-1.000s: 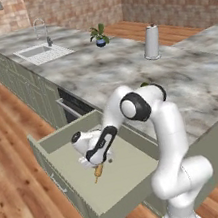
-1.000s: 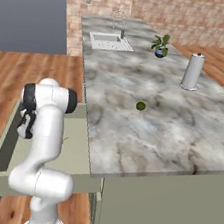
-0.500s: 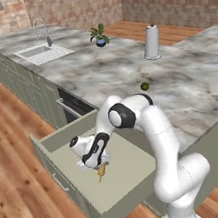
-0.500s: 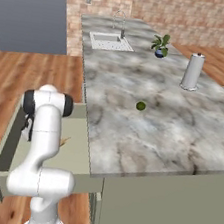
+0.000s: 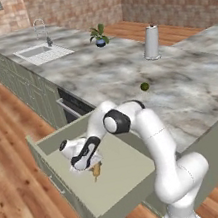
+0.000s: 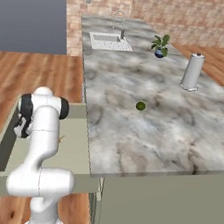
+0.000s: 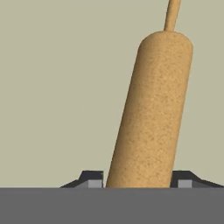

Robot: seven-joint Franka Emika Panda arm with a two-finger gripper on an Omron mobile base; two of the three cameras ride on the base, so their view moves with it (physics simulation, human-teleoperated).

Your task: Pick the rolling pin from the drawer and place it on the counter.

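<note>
1. Since one second ago your arm has shifted only a little in the drawer point(image 5: 117, 173), and the gripper point(image 5: 88, 166) still sits down at the rolling pin point(image 5: 96, 170).
2. You see in the hand view that the rolling pin point(image 7: 151, 113) stands between the two finger tips point(image 7: 92, 180), one tip on each side of the wooden body (a gap shows beside the left tip, so the grip is not yet closed on the pin).
3. The rolling pin lies on the pale floor of the open drawer, near its middle; one thin handle point(image 7: 172, 14) points away from the hand.
4. From the right base view, you see the drawer point(image 6: 75, 152) pulled out beside the counter point(image 6: 146, 134), and the white arm reaches down into it.
5. The counter point(image 5: 193, 86) carries a small dark green ball point(image 5: 145, 87), a paper towel roll point(image 5: 151, 42), a potted plant point(image 5: 99, 35) and a sink point(image 5: 42, 52), all well apart from the drawer.
6. The rolling pin is not yet on the counter.
</note>
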